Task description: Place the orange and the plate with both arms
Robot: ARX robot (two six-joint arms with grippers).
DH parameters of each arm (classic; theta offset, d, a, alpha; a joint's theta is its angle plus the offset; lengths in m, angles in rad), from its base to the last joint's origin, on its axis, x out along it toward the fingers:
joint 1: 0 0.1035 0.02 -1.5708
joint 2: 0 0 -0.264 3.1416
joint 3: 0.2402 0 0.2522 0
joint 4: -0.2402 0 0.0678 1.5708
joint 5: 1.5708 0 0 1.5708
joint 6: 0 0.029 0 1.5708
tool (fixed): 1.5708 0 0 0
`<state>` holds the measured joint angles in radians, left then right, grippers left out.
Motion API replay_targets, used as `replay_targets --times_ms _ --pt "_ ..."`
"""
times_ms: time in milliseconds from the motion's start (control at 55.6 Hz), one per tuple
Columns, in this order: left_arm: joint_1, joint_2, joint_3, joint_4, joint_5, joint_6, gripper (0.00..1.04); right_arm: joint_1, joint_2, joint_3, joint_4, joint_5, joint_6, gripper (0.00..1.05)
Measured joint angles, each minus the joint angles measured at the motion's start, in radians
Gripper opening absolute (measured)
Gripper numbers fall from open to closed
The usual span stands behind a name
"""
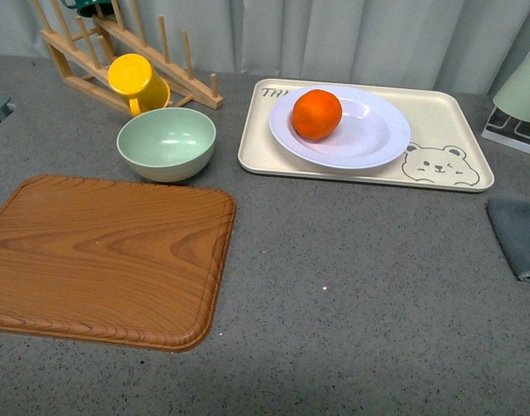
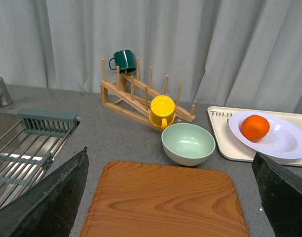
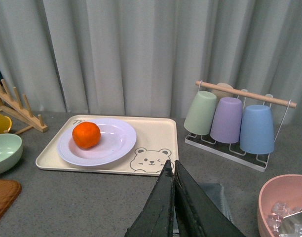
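On the beige bear tray (image 1: 438, 117) at the far side of the desk (image 1: 352, 286) sits the plate (image 1: 378, 139), and the orange (image 1: 316, 113) rests inside it, off toward the plate's left part and not in the middle. My arms do not show in the front view. My left claw (image 2: 170, 197) is spread wide, its two dark fingers (image 2: 47, 197) standing at the edges of its wrist view with nothing between them. My right claw (image 3: 173, 197) has its fingers pressed together, holding nothing.

As I judge it, the risks are these. The orange is round and lies loose on a glossy, sloping surface, so if I lift or tilt the plate before taking the fruit out, it could roll off the rim. The plate's wide rim is smooth, and a pinch on one edge alone may slip or tip it. The pale green bowl (image 1: 166, 143) and the yellow cup (image 1: 137, 81) on the wooden rack (image 1: 196, 87) stand close to the left of the tray, so my left arm could knock them on its way in. My right claw must spread before it can take anything. The wooden board (image 1: 100, 256) lies near me, its far right corner close to the tray.
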<state>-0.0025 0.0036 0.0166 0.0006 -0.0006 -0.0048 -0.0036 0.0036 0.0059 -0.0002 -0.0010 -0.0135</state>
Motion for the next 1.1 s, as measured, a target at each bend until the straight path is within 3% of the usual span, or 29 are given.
replay_targets --times_ms 126,180,702,1097 --pt "0.000 0.000 0.000 0.000 0.000 0.000 0.98 0.000 0.000 0.000 0.000 0.000 0.002 0.01" --pt "0.000 0.000 0.000 0.000 0.000 0.000 0.98 0.000 0.000 0.000 0.000 0.000 0.002 0.07" --pt "0.000 0.000 0.000 0.000 0.000 0.000 0.98 0.000 0.000 0.000 0.000 0.000 0.003 0.98" --pt "0.000 0.000 0.000 0.000 0.000 0.000 0.98 0.000 0.000 0.000 0.000 0.000 0.004 0.96"
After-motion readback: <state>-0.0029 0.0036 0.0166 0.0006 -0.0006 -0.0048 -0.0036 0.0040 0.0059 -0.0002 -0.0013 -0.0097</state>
